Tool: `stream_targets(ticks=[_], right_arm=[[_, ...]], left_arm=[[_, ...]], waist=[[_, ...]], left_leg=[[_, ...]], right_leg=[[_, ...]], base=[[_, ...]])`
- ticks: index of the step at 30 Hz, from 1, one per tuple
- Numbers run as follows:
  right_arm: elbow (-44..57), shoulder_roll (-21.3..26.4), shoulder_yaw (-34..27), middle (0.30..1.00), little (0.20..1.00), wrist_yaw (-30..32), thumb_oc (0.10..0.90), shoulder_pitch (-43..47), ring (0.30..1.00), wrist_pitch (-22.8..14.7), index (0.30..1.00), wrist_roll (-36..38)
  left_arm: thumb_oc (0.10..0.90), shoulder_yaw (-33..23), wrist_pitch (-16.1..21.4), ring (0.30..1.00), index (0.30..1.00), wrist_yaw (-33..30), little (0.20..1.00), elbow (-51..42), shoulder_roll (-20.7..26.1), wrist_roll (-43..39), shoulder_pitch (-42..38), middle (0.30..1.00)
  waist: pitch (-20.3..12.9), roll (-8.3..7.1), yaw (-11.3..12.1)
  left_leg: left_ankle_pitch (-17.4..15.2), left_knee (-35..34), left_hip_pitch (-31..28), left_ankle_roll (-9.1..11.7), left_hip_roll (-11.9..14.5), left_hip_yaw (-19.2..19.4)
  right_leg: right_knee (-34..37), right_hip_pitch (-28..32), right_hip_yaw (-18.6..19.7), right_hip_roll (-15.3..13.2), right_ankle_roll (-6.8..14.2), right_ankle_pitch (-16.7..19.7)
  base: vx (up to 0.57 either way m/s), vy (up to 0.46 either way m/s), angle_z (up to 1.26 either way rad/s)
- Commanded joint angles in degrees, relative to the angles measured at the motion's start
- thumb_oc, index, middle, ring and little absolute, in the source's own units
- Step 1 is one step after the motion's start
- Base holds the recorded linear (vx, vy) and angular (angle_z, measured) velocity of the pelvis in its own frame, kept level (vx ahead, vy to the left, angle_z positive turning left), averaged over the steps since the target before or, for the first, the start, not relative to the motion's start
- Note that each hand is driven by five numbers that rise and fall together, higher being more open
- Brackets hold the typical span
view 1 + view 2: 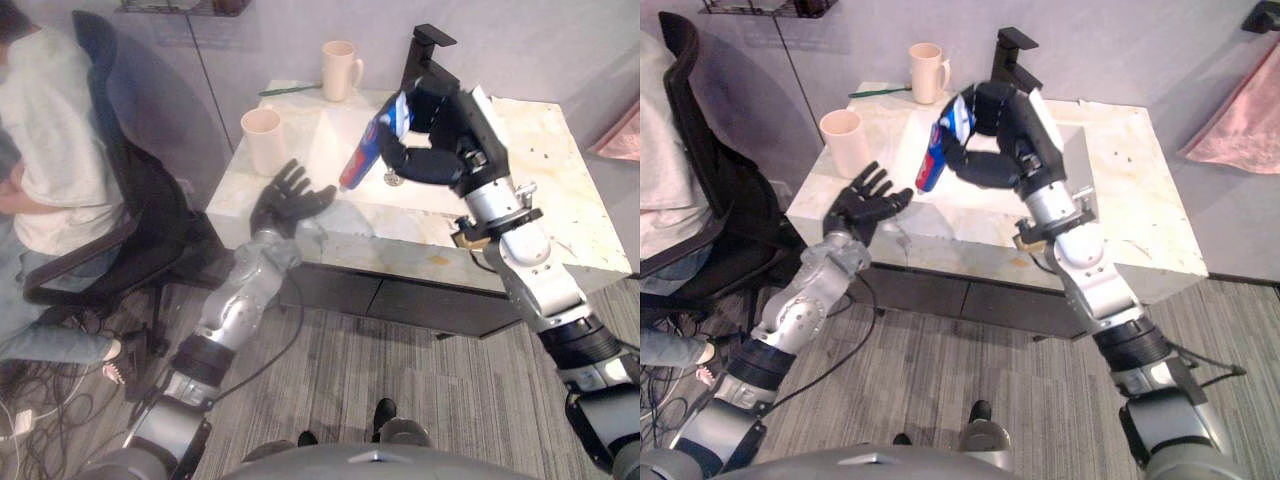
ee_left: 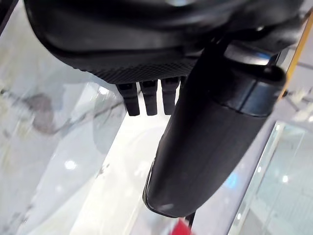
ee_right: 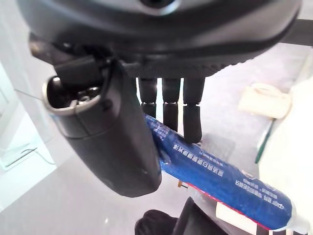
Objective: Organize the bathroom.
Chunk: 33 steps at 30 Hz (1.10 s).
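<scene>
My right hand [image 1: 440,130] is shut on a blue and red toothpaste tube [image 1: 362,152], holding it tilted in the air over the white sink basin [image 1: 330,135]. In the right wrist view the fingers [image 3: 171,105] and thumb pinch the tube [image 3: 220,171]. My left hand [image 1: 287,198] is open with spread fingers at the front left corner of the marble counter [image 1: 560,200], holding nothing. A cream cup [image 1: 264,140] stands on the counter just beyond the left hand. A second cream mug [image 1: 338,70] stands at the back, with a green toothbrush [image 1: 290,90] lying beside it.
A black faucet [image 1: 422,55] rises behind the basin. A person sits in a black office chair [image 1: 130,190] to the left of the counter. A pink towel [image 1: 1235,125] hangs at the right. The floor in front is grey planking.
</scene>
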<state>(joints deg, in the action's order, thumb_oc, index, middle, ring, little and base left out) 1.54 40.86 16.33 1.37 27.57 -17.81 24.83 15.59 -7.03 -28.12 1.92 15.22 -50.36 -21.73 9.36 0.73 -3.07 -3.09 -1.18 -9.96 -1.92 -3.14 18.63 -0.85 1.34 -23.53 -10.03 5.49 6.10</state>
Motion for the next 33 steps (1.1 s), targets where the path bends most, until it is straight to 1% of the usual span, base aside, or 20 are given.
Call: stream_targets(ticks=[1,6,11,12,13,15,17,18,19,21,22,24,25,26,27,28,29,31,32,33], right_arm=[[2.04,-0.42,-4.07,0.300,0.300,4.66,0.400,11.17,0.300,-7.57,0.300,-1.48],[0.57,0.92,-4.47,0.300,0.300,8.12,0.400,14.25,0.300,-7.71,0.300,-3.26],[-0.90,1.53,-5.27,0.300,0.300,10.72,0.400,15.32,0.300,-8.02,0.300,-5.36],[-1.40,2.02,-5.59,0.300,0.300,11.83,0.400,15.66,0.300,-8.03,0.300,-6.54],[-1.48,2.05,-5.57,0.300,0.300,12.05,0.400,15.72,0.300,-8.02,0.300,-6.74],[-2.20,2.89,-5.92,0.300,0.300,14.44,0.400,15.98,0.300,-8.04,0.300,-9.13],[-2.57,3.83,-6.33,0.300,0.300,16.29,0.400,16.10,0.300,-7.68,0.300,-10.51],[-2.81,4.42,-6.75,0.300,0.300,17.57,0.400,16.15,0.300,-7.43,0.300,-11.05],[-2.78,4.40,-6.73,0.300,0.300,17.64,0.400,16.13,0.300,-7.41,0.300,-11.12],[-3.35,5.73,-7.75,0.300,0.300,18.50,0.400,15.62,0.300,-7.30,0.300,-11.47],[-4.00,6.61,-8.33,0.300,0.300,19.15,0.400,15.36,0.300,-7.26,0.300,-11.87],[-5.44,8.42,-8.81,0.300,0.300,19.98,0.400,15.63,0.300,-7.11,0.300,-11.93],[-5.54,8.48,-8.76,0.300,0.300,19.97,0.400,15.67,0.300,-7.17,0.300,-11.88],[-6.77,10.12,-9.00,0.300,0.300,20.86,0.400,16.19,0.300,-7.25,0.300,-11.96],[-6.86,10.44,-9.02,0.300,0.300,20.95,0.400,16.21,0.300,-7.27,0.300,-11.83],[-7.20,11.72,-9.19,0.300,0.300,21.61,0.400,15.99,0.300,-7.50,0.300,-11.51],[-7.27,11.86,-9.18,0.300,0.300,21.80,0.400,15.91,0.300,-7.54,0.300,-11.60],[-7.47,12.84,-9.47,0.300,0.300,22.51,0.400,15.35,0.300,-7.92,0.300,-11.44],[-7.64,13.80,-10.46,0.300,0.300,22.41,0.400,14.53,0.300,-8.29,0.300,-12.12],[-7.82,14.09,-10.63,0.300,0.300,22.18,0.400,14.27,0.300,-8.63,0.300,-11.89]], left_arm=[[0.800,-1.61,6.26,0.900,0.900,0.60,0.900,-3.39,2.25,5.58,-1.42,0.900],[0.800,-2.26,7.32,0.900,0.900,0.63,0.900,-6.87,2.73,8.59,0.47,0.900],[0.800,-3.62,7.31,0.900,0.900,2.50,0.900,-10.33,3.76,9.03,2.71,0.900],[0.800,-4.10,7.63,0.900,0.900,2.90,0.900,-11.35,4.32,8.57,3.68,0.900],[0.800,-4.19,7.64,0.900,0.900,2.98,0.900,-11.51,4.41,8.49,3.85,0.900],[0.800,-5.36,8.30,0.900,0.900,3.94,0.900,-13.15,5.41,9.17,5.47,0.900],[0.800,-6.48,9.72,0.900,0.900,4.39,0.900,-14.31,6.40,9.62,6.99,0.900],[0.800,-7.45,11.50,0.900,0.900,4.36,0.900,-14.84,6.98,11.54,8.13,0.900],[0.800,-7.43,11.54,0.900,0.900,4.34,0.900,-14.87,6.96,11.59,8.19,0.900],[0.800,-9.10,13.47,0.900,0.900,4.51,0.900,-15.33,8.32,13.11,9.65,0.900],[0.800,-9.95,14.08,0.900,0.900,4.53,0.900,-15.22,9.00,14.55,10.52,0.900],[0.800,-9.96,13.55,0.900,0.900,6.01,0.900,-14.52,9.28,11.67,11.46,0.900],[0.800,-9.96,13.57,0.900,0.900,6.10,0.900,-14.48,9.27,11.58,11.46,0.900],[0.800,-9.10,13.65,0.900,0.900,6.95,0.900,-14.37,9.03,10.45,12.34,0.900],[0.800,-8.94,13.69,0.900,0.900,7.09,0.900,-14.45,8.95,10.14,12.59,0.900],[0.800,-8.17,13.73,0.900,0.900,8.30,0.900,-14.75,8.68,8.47,13.75,0.900],[0.800,-8.07,13.81,0.900,0.900,8.58,0.900,-14.78,8.69,8.33,13.93,0.900],[0.800,-7.17,14.28,0.900,0.900,10.16,0.900,-14.91,8.79,7.37,15.10,0.900],[0.800,-6.47,14.50,0.900,0.900,11.85,0.900,-14.34,8.84,6.33,15.75,0.900],[0.800,-6.01,14.79,0.900,0.900,12.41,0.900,-13.81,8.68,6.20,15.95,0.900]], waist=[[-5.74,-3.73,1.67],[-5.68,-4.13,3.68],[-5.48,-4.45,5.57],[-5.40,-4.50,6.32],[-5.38,-4.52,6.39],[-5.19,-4.53,7.47],[-5.11,-4.41,8.27],[-5.13,-4.29,8.77],[-5.15,-4.30,8.74],[-5.04,-4.13,9.23],[-4.90,-4.01,9.30],[-4.88,-4.26,8.67],[-4.97,-4.18,8.55],[-4.99,-4.82,7.90],[-5.01,-4.93,7.70],[-4.75,-5.51,6.79],[-4.77,-5.48,6.61],[-4.06,-5.49,5.48],[-4.06,-5.50,5.16],[-4.13,-5.58,5.26]], left_leg=[[-1.91,3.88,2.84,2.07,-0.55,-0.80],[-2.55,4.65,3.26,2.13,-0.76,-1.70],[-3.00,5.56,3.89,2.30,-0.80,-2.39],[-3.14,5.87,4.11,2.36,-0.82,-2.71],[-3.19,5.96,4.14,2.37,-0.82,-2.75],[-3.33,6.44,4.56,2.41,-0.83,-3.34],[-3.25,6.60,4.84,2.39,-0.73,-3.91],[-3.13,6.68,5.07,2.32,-0.71,-4.49],[-3.14,6.70,5.09,2.31,-0.73,-4.51],[-3.01,6.73,5.26,2.04,-0.75,-5.47],[-3.06,6.61,5.11,1.93,-0.76,-6.33],[-3.20,6.01,4.35,2.06,-1.45,-8.28],[-3.24,5.93,4.33,2.13,-1.37,-8.46],[-3.75,5.16,3.40,2.19,-2.58,-10.28],[-3.95,5.01,3.21,2.20,-2.79,-10.61],[-4.84,4.76,2.35,2.09,-4.00,-11.96],[-4.96,4.84,2.29,2.06,-4.02,-12.24],[-5.08,5.29,1.59,1.52,-4.43,-13.88],[-4.25,5.17,1.27,1.48,-4.49,-15.20],[-3.34,4.94,1.04,1.75,-4.26,-15.56]], right_leg=[[-3.00,-1.56,-0.22,-3.25,5.05,-2.71],[-3.12,-0.98,-1.15,-4.26,5.14,-2.62],[-3.19,-0.31,-1.78,-5.04,5.11,-2.50],[-3.27,-0.03,-1.92,-5.24,5.05,-2.55],[-3.27,0.03,-1.95,-5.27,5.06,-2.57],[-3.50,0.53,-2.19,-5.60,4.95,-2.70],[-4.25,0.87,-2.17,-5.85,4.76,-2.96],[-5.37,0.97,-1.95,-6.02,4.58,-3.12],[-5.47,0.93,-1.96,-6.06,4.59,-3.18],[-8.31,0.66,-1.21,-6.65,4.32,-2.59],[-9.90,0.12,-0.25,-6.33,4.02,-2.65],[-7.94,-1.64,1.47,-3.23,3.87,-3.78],[-7.75,-1.50,1.28,-3.11,3.84,-3.80],[-4.17,-3.51,1.88,-0.91,4.25,-2.53],[-3.26,-3.93,1.86,-0.52,4.33,-1.91],[-0.76,-6.70,2.46,1.06,4.55,0.96],[-0.53,-7.03,2.53,1.24,4.59,1.34],[-1.29,-9.64,4.76,2.32,4.37,2.49],[-0.67,-9.38,4.98,3.33,3.69,2.64],[-0.11,-8.93,3.86,3.27,3.46,2.96]], base=[[0.00,0.036,0.09],[0.00,0.033,0.16],[0.00,0.015,0.10],[-0.01,0.018,0.22],[-0.01,0.019,0.11],[-0.02,0.013,0.15],[-0.01,0.003,0.19],[0.00,0.003,0.22],[0.02,0.007,0.30],[0.05,-0.001,0.23],[0.09,-0.020,0.34],[0.11,-0.037,0.56],[0.13,-0.068,0.57],[0.10,-0.057,0.47],[0.19,-0.095,0.77],[0.13,-0.053,0.72],[0.18,-0.069,0.69],[0.13,-0.077,0.54],[0.08,-0.108,0.51],[0.04,-0.085,1.02]])
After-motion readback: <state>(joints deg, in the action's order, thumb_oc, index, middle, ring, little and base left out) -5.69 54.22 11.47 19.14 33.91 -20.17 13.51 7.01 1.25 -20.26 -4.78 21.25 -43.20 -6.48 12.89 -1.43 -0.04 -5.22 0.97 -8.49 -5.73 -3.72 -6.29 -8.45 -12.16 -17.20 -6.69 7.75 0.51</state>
